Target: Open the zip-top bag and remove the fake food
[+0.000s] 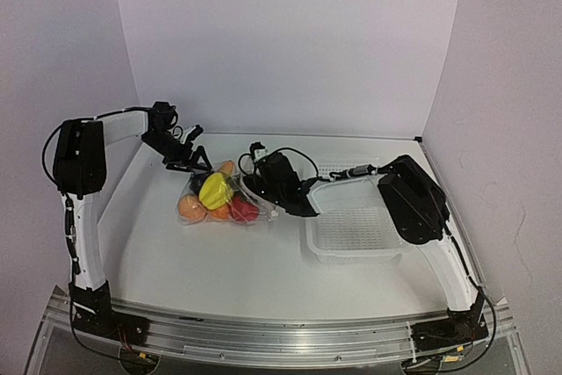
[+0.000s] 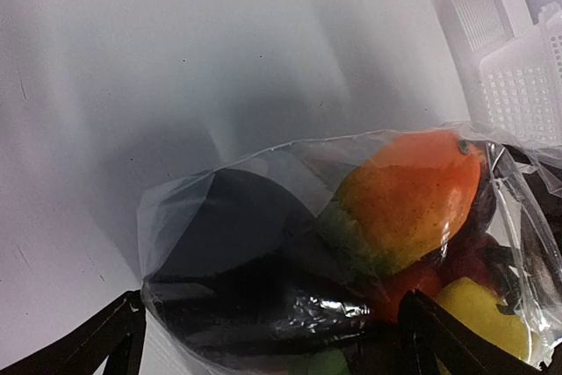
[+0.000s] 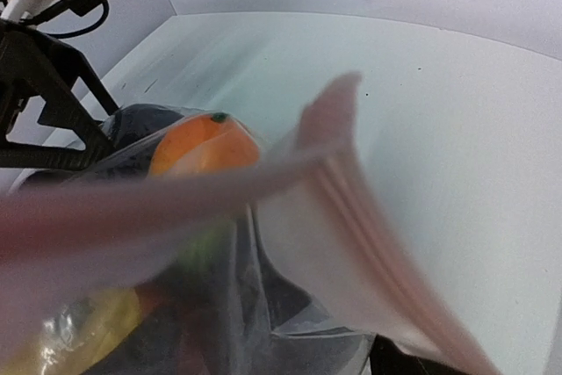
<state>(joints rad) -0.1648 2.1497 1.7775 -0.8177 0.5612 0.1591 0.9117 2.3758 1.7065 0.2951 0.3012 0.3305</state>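
Observation:
The zip-top bag (image 1: pixel 225 213) lies mid-table, holding the fake food: a yellow piece (image 1: pixel 214 191), orange pieces (image 1: pixel 190 208) and a red piece (image 1: pixel 245 209). My left gripper (image 1: pixel 195 164) is open at the bag's far left end. In the left wrist view its fingers (image 2: pixel 110 340) stand either side of the bag (image 2: pixel 219 217), over a dark purple piece (image 2: pixel 237 305) beside an orange-green fruit (image 2: pixel 404 199). My right gripper (image 1: pixel 258 192) is at the bag's right end, part open at the bag's mouth. The blurred zip strip (image 3: pixel 351 208) rises close to the right wrist camera.
A white mesh basket (image 1: pixel 351 255) stands right of the bag, under the right arm, and shows in the left wrist view (image 2: pixel 527 76). White walls close the table at the back and both sides. The left gripper shows in the right wrist view (image 3: pixel 53 111).

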